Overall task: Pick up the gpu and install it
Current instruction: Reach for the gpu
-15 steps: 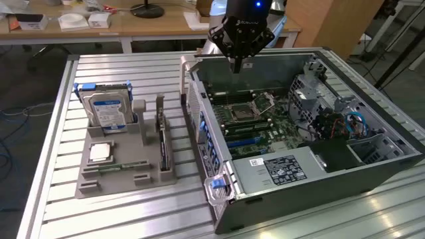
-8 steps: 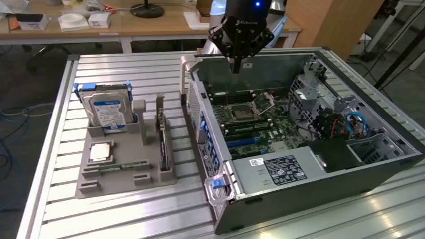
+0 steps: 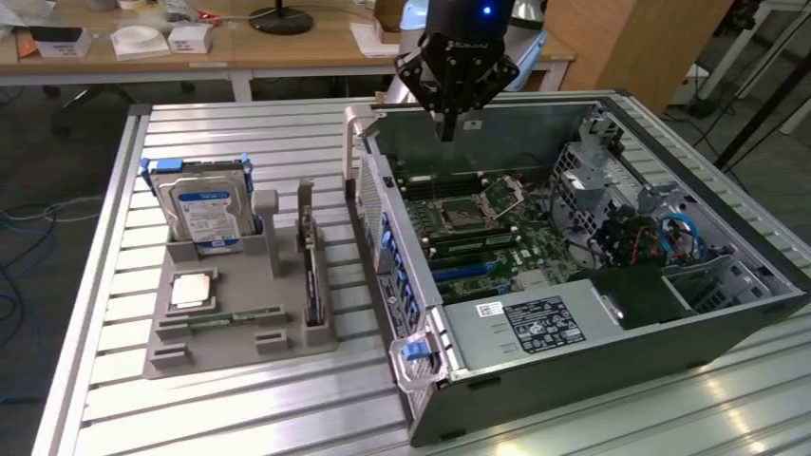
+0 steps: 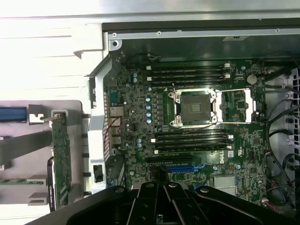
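One gripper (image 3: 446, 131), black: fingers pressed together, pinching nothing. Hangs over the inside of the open computer case (image 3: 609, 323), tips pointing down at the motherboard (image 3: 495, 237), well apart from the card.

One gpu (image 3: 311, 266): flat dark card. Stands on its long edge in a slot along the holder edge nearest the case, untouched. Same gpu (image 4: 61, 154) in the wrist view, just outside the case wall.

One grey holder (image 3: 285, 337): rests on the slatted metal table (image 3: 254, 408), just beside the case's side wall and well in from the table's corners. Also carries:
- one hard drive (image 3: 209, 214), upright, blue-and-white label, at the holder's far edge
- one square processor chip (image 3: 193, 290), flat, near the middle
- one narrow memory stick (image 3: 235, 316), on its long edge, toward the near edge

One case: lies on its side on the table, cover off. Inside, a processor socket (image 4: 194, 108), rows of memory slots either side of it, and a blue expansion slot (image 4: 180, 167) with nothing in it.

Step in hand, as judged: approach ahead of the pick-up, with nothing grasped and nothing installed. Pick-up calls for fingers spread first, a position over the holder rather than the case, and a square pinch on the card's upper edge to keep it from jamming in its slot.
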